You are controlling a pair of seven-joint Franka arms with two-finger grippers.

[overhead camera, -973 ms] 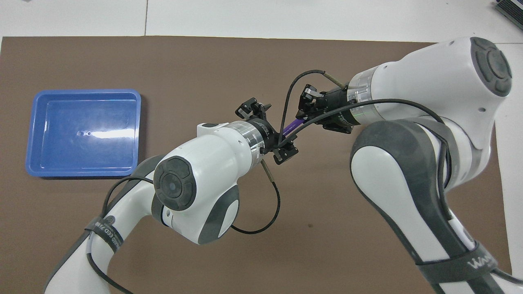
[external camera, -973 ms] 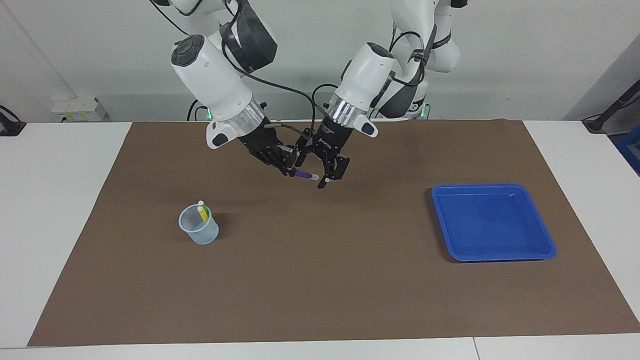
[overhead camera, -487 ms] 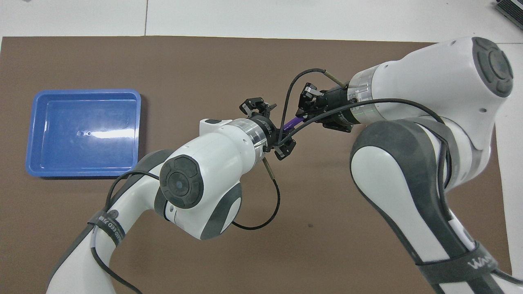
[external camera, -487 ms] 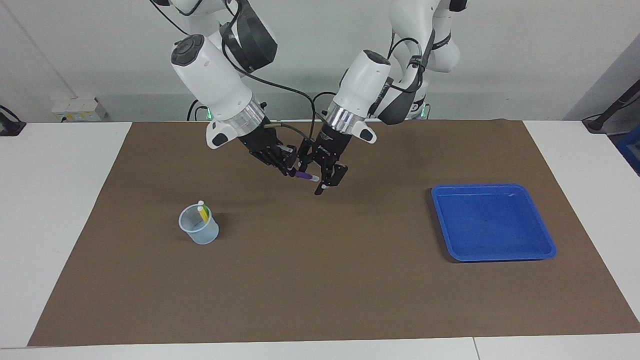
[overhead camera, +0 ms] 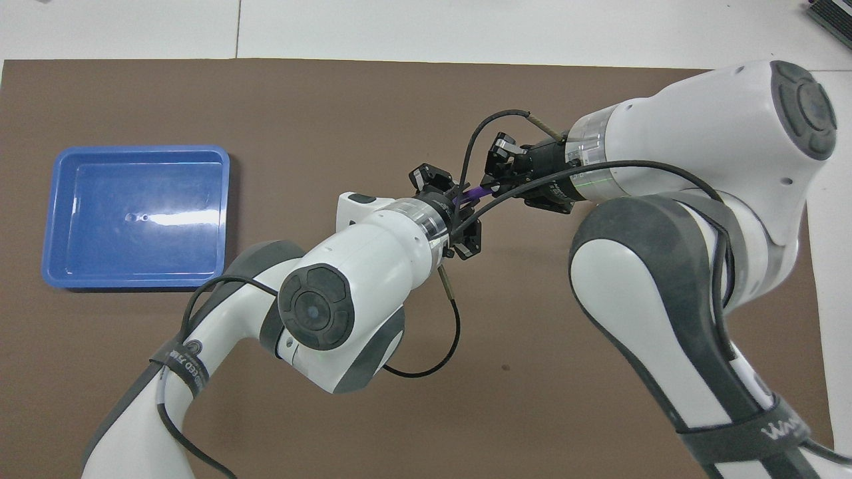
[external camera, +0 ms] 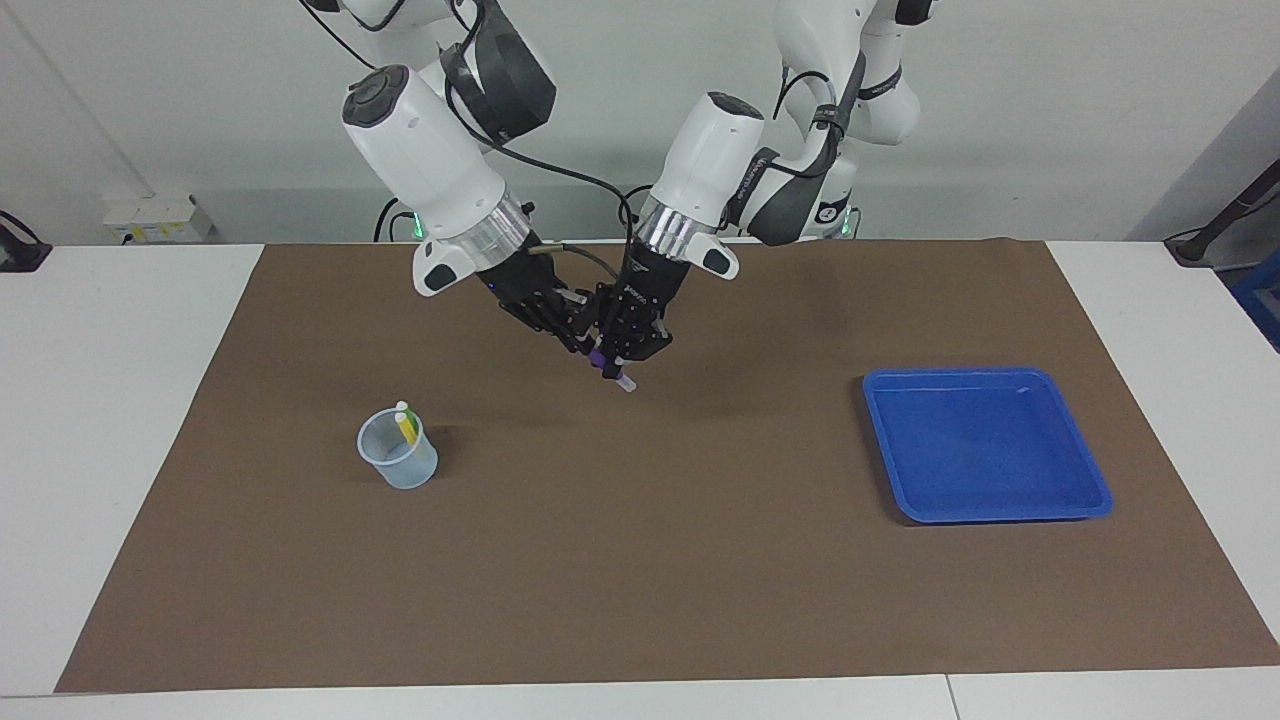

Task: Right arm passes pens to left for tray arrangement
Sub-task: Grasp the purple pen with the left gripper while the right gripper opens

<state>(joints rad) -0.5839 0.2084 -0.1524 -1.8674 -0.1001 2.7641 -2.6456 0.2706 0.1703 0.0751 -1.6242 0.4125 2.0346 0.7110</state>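
Your purple pen (external camera: 611, 368) hangs over the middle of the brown mat (external camera: 640, 560), near its edge at the robots' end, tilted, pale tip down. The right gripper (external camera: 583, 347) clamps its upper end, and the left gripper (external camera: 617, 367) has its fingers around the lower part; I can't tell if they're fully tight. The blue tray (external camera: 1090, 478) waits toward the left arm's end of the tabletop.

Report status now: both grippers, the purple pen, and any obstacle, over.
Right gripper shut on purple pen, in the air over the mat. Left gripper closed around the same pen. Tray empty; nothing in the way.

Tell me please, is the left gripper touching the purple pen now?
Touching. In the facing view the left gripper has its fingertips closed around the purple pen, whose pale tip pokes out below; the right gripper holds its other end.
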